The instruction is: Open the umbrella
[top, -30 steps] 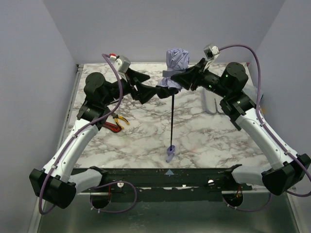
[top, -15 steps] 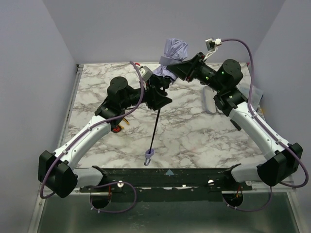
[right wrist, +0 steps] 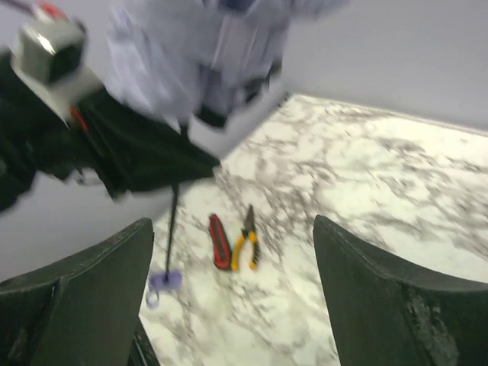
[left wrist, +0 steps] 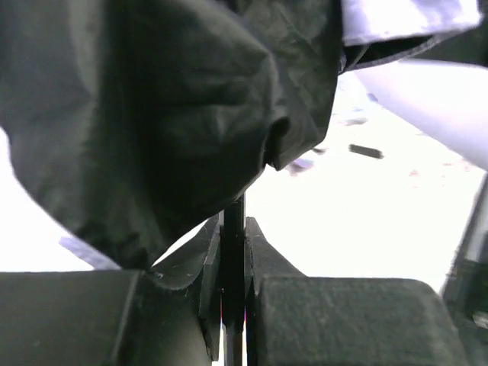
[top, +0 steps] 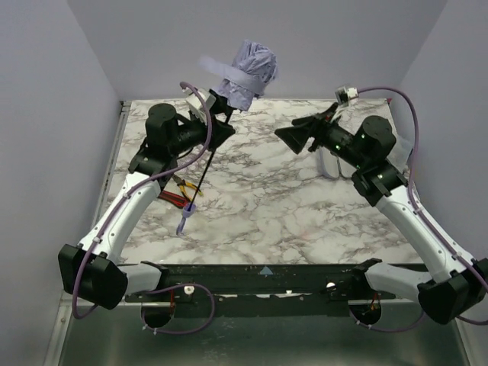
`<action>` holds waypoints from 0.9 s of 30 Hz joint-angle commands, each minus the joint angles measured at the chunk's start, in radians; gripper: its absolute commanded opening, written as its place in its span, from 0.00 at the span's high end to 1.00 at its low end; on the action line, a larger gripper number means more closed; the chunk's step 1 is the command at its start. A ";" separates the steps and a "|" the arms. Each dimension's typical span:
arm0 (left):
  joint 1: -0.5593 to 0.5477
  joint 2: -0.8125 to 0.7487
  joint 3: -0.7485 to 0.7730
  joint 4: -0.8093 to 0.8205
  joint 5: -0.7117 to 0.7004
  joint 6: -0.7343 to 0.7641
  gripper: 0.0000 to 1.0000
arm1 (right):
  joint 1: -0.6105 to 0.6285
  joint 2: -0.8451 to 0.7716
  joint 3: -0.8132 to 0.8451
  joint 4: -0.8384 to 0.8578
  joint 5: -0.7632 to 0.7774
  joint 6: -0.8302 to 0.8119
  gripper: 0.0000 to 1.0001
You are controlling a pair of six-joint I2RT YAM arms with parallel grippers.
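Up at the left wrist, left jaws pinch the umbrella (top: 248,72) by its thin shaft (left wrist: 233,221), fabric bundled high in the air.

Right jaws gape, holding nothing, well apart from it. Best, I'd say, to keep that pinch firm while the right side works the fabric outward; the band (top: 238,81) round it looks likely to resist. Pliers (top: 187,187) lie on the bench (top: 305,206) near the dangling handle (top: 183,223).

The umbrella (top: 245,72) sits tilted in the upper left-centre of the top view. Its pale lavender canopy is bunched and unopened at the top, black lining showing beneath. The thin black shaft slants down-left, extended, to the small lavender handle.
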State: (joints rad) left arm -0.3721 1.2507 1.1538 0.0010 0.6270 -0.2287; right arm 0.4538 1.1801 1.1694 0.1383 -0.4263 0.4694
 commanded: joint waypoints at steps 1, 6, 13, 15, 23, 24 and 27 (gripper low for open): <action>0.036 -0.018 0.137 -0.058 -0.081 0.390 1.00 | -0.001 -0.103 -0.131 -0.224 0.072 -0.174 0.11; 0.038 -0.024 0.181 -0.137 -0.109 0.850 1.00 | -0.017 -0.128 -0.069 -0.352 0.176 -0.263 0.02; 0.038 -0.070 0.125 -0.136 -0.170 1.455 1.00 | -0.062 -0.106 0.126 -0.434 0.297 -0.421 0.01; 0.040 -0.103 0.050 -0.069 -0.170 1.653 1.00 | -0.069 -0.111 0.108 -0.467 0.385 -0.496 0.00; 0.075 -0.178 -0.111 -0.010 0.090 2.312 1.00 | -0.096 -0.048 0.255 -0.534 0.014 -0.423 0.01; 0.070 -0.175 -0.110 -0.034 0.107 2.361 1.00 | -0.096 -0.020 0.293 -0.571 -0.113 -0.423 0.01; 0.056 -0.161 -0.103 -0.064 0.136 2.432 1.00 | -0.094 0.082 0.376 -0.658 -0.410 -0.384 0.00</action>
State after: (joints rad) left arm -0.3016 1.1126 1.0214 -0.0860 0.6102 1.9007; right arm 0.3542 1.1755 1.4391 -0.3954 -0.3855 0.0437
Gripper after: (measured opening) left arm 0.119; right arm 0.993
